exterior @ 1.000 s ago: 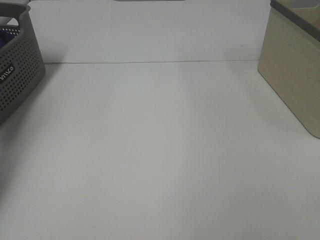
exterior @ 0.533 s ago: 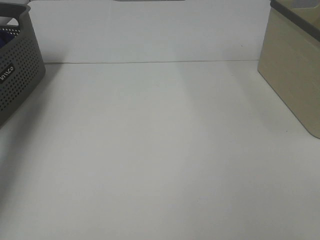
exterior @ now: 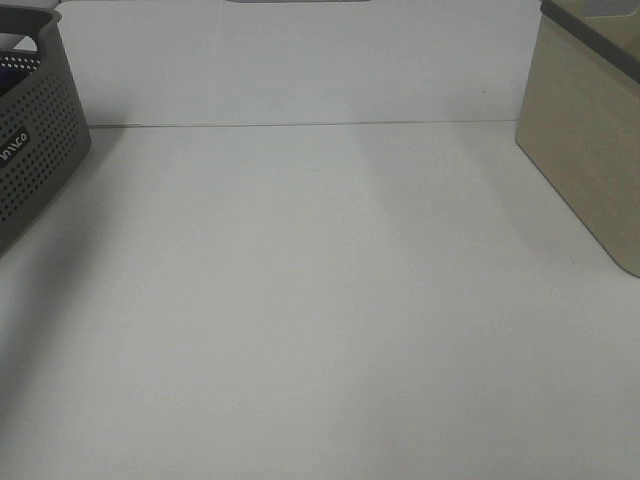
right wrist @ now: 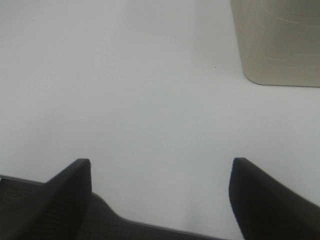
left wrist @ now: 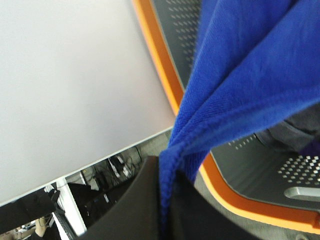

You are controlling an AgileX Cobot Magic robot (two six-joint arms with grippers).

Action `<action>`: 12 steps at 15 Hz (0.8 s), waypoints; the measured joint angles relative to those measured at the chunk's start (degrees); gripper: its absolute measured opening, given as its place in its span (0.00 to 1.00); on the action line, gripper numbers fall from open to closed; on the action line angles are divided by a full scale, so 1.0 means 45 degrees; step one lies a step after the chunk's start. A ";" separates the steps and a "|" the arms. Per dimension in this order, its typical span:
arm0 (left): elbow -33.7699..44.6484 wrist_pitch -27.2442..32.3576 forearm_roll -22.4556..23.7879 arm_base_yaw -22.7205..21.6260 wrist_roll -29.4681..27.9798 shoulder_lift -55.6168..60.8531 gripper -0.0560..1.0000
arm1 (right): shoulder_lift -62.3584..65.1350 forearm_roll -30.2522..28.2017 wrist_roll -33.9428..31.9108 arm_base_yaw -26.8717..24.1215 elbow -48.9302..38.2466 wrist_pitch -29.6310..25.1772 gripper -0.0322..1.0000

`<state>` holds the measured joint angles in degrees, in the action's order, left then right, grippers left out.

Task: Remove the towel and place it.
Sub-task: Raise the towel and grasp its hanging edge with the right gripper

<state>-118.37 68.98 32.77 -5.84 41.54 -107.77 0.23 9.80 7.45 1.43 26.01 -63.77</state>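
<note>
Looks like a robotics lab or test bench to me, not anybody's home. There's a bare white tabletop (exterior: 320, 300) with a plain white panel (exterior: 300, 60) standing along the back, like a staged work area. The only stuff on it is a gray perforated plastic basket (exterior: 35, 150) at the left edge and a beige bin (exterior: 585, 140) at the right, well apart. Past the tabletop's edge in the left wrist view there's dark clutter (left wrist: 107, 170), what looks like cables and a white metal leg. The right claw (right wrist: 161, 162) is black robot hardware over the surface.
</note>
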 joint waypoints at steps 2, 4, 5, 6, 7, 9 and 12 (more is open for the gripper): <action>0.0000 -0.0471 0.0000 0.0344 -0.0242 0.0968 0.05 | 0.0000 0.0000 0.0000 0.0000 0.0000 0.0000 0.75; 0.0000 -0.0980 0.0000 0.0980 -0.0255 0.1821 0.05 | 0.0000 0.0000 0.0000 0.0000 0.0000 0.0000 0.75; 0.0000 -0.1222 0.0025 0.1439 -0.0293 0.2203 0.05 | 0.0000 0.0000 0.0000 0.0000 0.0000 0.0000 0.75; 0.0000 -0.1464 0.0089 0.1961 -0.0293 0.2496 0.05 | 0.0000 0.0000 0.0000 0.0000 0.0000 0.0000 0.75; 0.0000 -0.1668 0.0255 0.2521 -0.0293 0.2814 0.05 | 0.0000 0.0000 0.0000 0.0000 0.0000 0.0000 0.75; 0.0000 -0.1808 0.0407 0.3883 -0.0293 0.3298 0.05 | 0.0000 0.0000 0.0000 0.0000 0.0000 0.0000 0.75; 0.0000 -0.1846 0.0420 0.5564 -0.0242 0.3616 0.05 | 0.0000 0.0000 0.0000 0.0000 0.0000 0.0000 0.75</action>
<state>-118.37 60.68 34.66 19.19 40.45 -91.50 0.23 9.80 7.45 1.43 26.01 -63.77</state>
